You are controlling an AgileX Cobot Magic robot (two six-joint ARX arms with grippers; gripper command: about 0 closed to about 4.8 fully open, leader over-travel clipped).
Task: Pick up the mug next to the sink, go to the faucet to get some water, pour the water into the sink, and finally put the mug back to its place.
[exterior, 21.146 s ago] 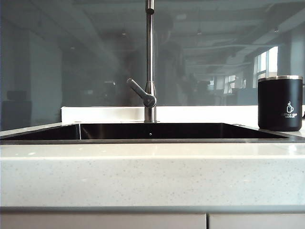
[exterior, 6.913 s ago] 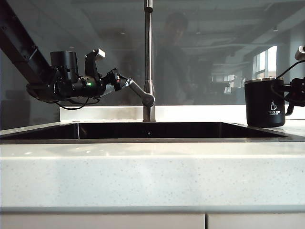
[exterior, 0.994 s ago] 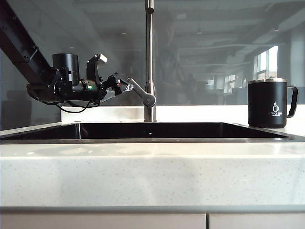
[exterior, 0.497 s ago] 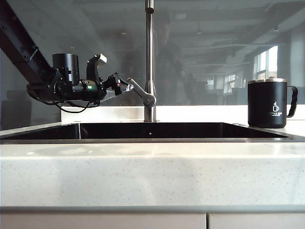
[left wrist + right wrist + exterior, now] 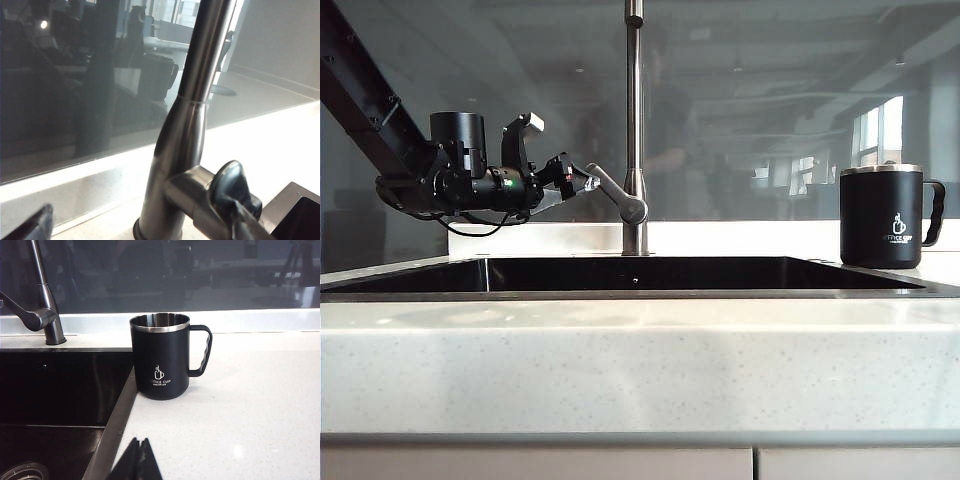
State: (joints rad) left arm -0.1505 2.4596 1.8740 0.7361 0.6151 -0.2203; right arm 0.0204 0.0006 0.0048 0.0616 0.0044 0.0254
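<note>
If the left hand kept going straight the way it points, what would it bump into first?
Probably the faucet's lever handle: the open left hand already points at its tip, by the faucet.

Office kitchenette: sink (image 5: pixel 440 280), faucet (image 5: pixel 635 130), stone counter (image 5: pixel 640 360).

Left arm: slanted down from the upper left corner of the exterior view, wrist held roughly level, pointed toward the faucet (image 5: pixel 635 130). Left gripper (image 5: pixel 578 180): jaws spread wide at the tip of the faucet's lever, not clamped on it. Right gripper (image 5: pixel 135 460): fingers pressed together, low and well short of the faucet; right arm unseen from outside.
</note>
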